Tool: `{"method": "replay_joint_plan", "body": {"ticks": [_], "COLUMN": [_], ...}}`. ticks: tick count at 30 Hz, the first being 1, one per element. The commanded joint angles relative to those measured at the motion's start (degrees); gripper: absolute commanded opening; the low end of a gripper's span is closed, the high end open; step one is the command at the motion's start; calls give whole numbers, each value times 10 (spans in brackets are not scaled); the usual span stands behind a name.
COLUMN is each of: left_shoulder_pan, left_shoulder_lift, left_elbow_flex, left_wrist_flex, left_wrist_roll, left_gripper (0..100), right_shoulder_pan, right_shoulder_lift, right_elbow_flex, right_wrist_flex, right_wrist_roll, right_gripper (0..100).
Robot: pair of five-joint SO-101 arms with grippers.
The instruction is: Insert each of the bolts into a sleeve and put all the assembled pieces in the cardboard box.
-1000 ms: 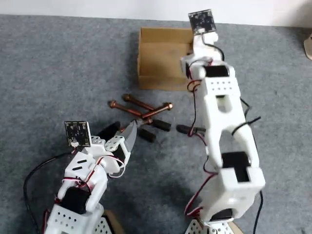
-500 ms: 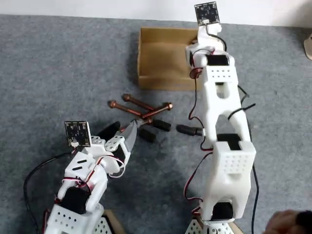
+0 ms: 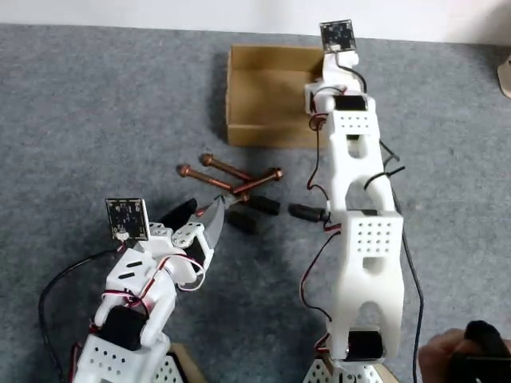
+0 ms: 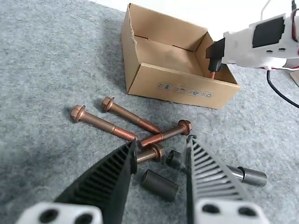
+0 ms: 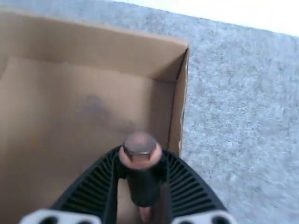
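My right gripper (image 5: 140, 184) is shut on a copper bolt (image 5: 140, 149) seated in a dark sleeve (image 5: 142, 186), held above the cardboard box (image 5: 93, 107) near its right wall. From the left wrist view that assembled bolt (image 4: 211, 73) hangs just over the box's inner corner. My left gripper (image 4: 161, 142) stands open low over the loose parts. Several copper bolts (image 4: 103, 122) lie crossed on the carpet, a short one (image 4: 150, 153) between the open fingers. Three dark sleeves (image 4: 160, 185) (image 4: 174, 158) (image 4: 247, 176) lie beside them.
The box (image 3: 263, 136) stands at the back of the grey carpet, its floor bare. The right arm (image 3: 359, 239) stretches over the table's right half, above one sleeve (image 3: 307, 213). Open carpet lies left of the box and the bolts (image 3: 227, 167).
The right arm has stretched farther back, carrying the sleeved bolt over the box. The left arm and the loose parts have not moved.
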Motion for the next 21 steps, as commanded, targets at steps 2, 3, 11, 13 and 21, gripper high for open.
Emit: {"method": "replay_joint_plan", "body": {"ticks": [2,3,11,13,21], "left_shoulder_pan": [-6,-6,-6,-6,-6], "left_shoulder_lift": [-8,-8,-8,-8,-8], "left_elbow_flex": [11,11,11,11,11], "left_wrist_flex": [2,2,2,2,2], "left_wrist_roll": [-4,-4,-4,-4,-13], "left_gripper": [168,168,169,171,169], "right_shoulder_pan": [16,16,25,25,25], "right_shoulder_lift": [20,32,95,96,97], "right_elbow_flex": [-95,-107,-167,-168,-168], "right_wrist_flex": [21,23,26,26,26], "right_wrist_roll": [-22,-22,-23,-23,-23], "right_gripper": [5,5,6,7,127]}}
